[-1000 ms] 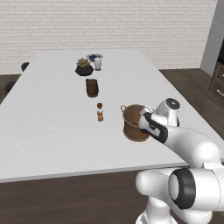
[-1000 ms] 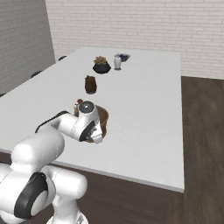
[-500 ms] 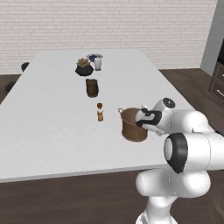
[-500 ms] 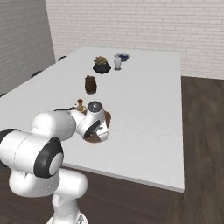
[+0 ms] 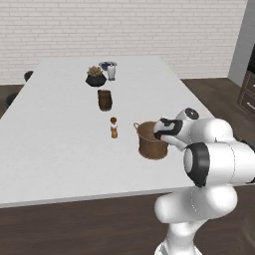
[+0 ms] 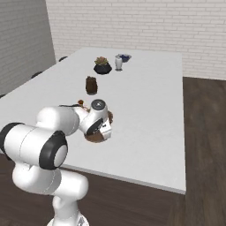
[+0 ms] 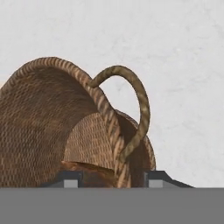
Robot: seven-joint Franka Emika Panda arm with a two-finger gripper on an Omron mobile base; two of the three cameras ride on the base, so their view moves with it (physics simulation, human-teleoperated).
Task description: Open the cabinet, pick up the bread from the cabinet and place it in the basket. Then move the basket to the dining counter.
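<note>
The brown woven basket [image 5: 151,142] [image 6: 98,137] stands upright on the white dining counter [image 5: 55,144] [image 6: 150,101], near its front edge. My gripper [image 5: 159,135] [image 6: 103,128] reaches it from the right, at the rim. In the hand view the basket [image 7: 39,118] lies close up, and its rim and loop handle [image 7: 140,100] run between my two fingertips [image 7: 70,178]. The gripper [image 7: 113,179] is open, its jaws wider than the rim. A dark brown lump [image 7: 89,173] shows low inside the basket; I cannot tell if it is the bread.
Behind the basket stand a small bottle [image 5: 114,128] [image 6: 80,103] and a brown cup [image 5: 104,99] [image 6: 91,84]. Farther back are a plant in a black pot [image 5: 95,76] [image 6: 102,65] and a glass [image 5: 111,71] [image 6: 118,62]. Dark floor lies right of the counter.
The arm's elbow has swung up over the counter's edge and the hand has edged slightly toward the basket. The basket has shifted slightly.
</note>
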